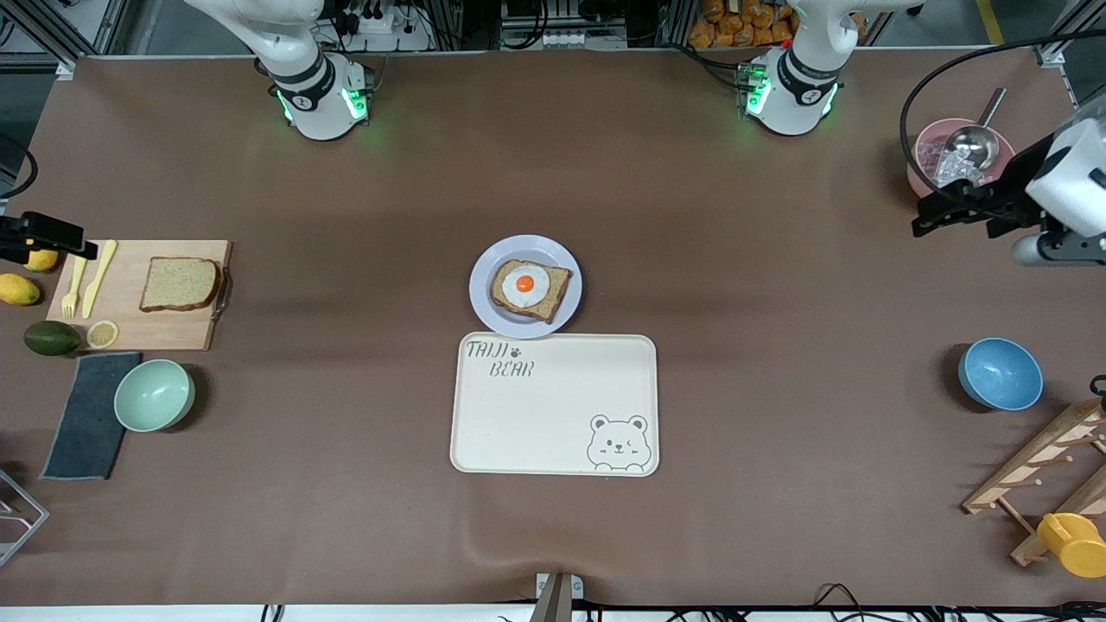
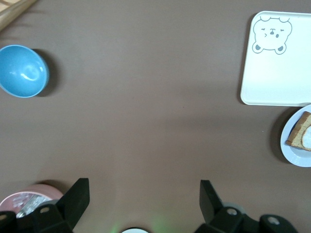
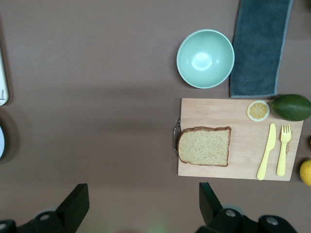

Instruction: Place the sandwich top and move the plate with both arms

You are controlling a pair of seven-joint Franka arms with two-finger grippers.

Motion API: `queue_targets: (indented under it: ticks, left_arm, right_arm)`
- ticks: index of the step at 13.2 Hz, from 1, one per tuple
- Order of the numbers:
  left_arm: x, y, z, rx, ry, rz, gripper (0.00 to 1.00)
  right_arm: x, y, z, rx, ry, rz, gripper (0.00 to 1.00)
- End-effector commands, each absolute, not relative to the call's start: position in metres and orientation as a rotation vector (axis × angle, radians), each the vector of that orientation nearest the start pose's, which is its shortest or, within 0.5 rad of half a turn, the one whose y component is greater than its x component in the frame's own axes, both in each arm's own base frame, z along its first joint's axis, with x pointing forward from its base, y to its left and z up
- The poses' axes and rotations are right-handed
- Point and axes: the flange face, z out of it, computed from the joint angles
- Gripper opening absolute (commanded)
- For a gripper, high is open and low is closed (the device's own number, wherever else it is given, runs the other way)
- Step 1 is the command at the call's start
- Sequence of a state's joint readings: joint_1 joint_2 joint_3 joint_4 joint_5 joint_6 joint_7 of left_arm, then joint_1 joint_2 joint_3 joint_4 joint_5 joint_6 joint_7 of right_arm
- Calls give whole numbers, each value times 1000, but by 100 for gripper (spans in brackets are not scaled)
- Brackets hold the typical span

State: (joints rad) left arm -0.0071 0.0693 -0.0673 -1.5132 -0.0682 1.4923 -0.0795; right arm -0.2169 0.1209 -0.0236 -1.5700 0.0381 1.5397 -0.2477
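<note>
Both arms hang high at the ends of the brown surface (image 1: 778,345), each gripper empty with jaws spread wide. The left gripper (image 2: 145,201) hovers over bare surface beside a pink bowl (image 1: 929,155) holding a metal scoop (image 1: 972,142), at the left arm's end. The right gripper (image 3: 144,204) hovers over the surface just beside a pale wooden cutting board (image 1: 173,328) at the right arm's end.

On that board lies the sandwich top, a plain brown wholemeal bread slice with a darker crust (image 1: 179,283), flat and untouched. With it on the board are a yellow plastic knife (image 1: 99,276), a yellow plastic fork (image 1: 74,287) and a lemon slice (image 1: 102,333).

At the middle sits the small round lavender-white plate (image 1: 484,298), carrying a bread slice topped with a fried egg (image 1: 529,288). Just nearer the front camera, its edge at the plate's rim, lies a cream rectangular tray (image 1: 553,406). Its print reads "TAIJI BEAR" with a paw mark, and a winking bear is drawn in one corner.

A mint-green bowl (image 1: 154,395) sits by a dark grey cloth (image 1: 86,415); a blue bowl (image 1: 1000,373) stands toward the left arm's end.
</note>
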Motion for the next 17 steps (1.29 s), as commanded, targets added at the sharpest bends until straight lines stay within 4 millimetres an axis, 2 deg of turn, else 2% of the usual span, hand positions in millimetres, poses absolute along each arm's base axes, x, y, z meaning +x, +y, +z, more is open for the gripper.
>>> queue_targets:
  ticks: [1,3,7,10,13,15,16,17]
  left_arm:
    - [563,-57,604,-3220,-10,141,100]
    - [567,-57,599,-3210,-12,139,100]
    - [573,-62,585,-3214,-7,118,100]
    - [578,-79,573,-3215,39,120,100]
    - [583,-87,558,-3212,56,138,100]
    - [587,-91,547,-3212,64,160,100]
    - [590,-98,543,-3226,77,147,100]
    - [593,-112,539,-3230,102,128,100]
  right_arm:
    - [555,-166,513,-2987,85,191,100]
    - [549,-179,493,-2956,122,211,100]
    - [546,-217,430,-2863,223,254,100]
    - [549,-243,393,-2854,290,260,100]
    - [543,-265,373,-2839,331,273,100]
    - [539,-276,357,-2828,292,288,100]
    - [537,-280,350,-2825,299,292,100]
    - [527,-293,338,-2809,333,305,100]
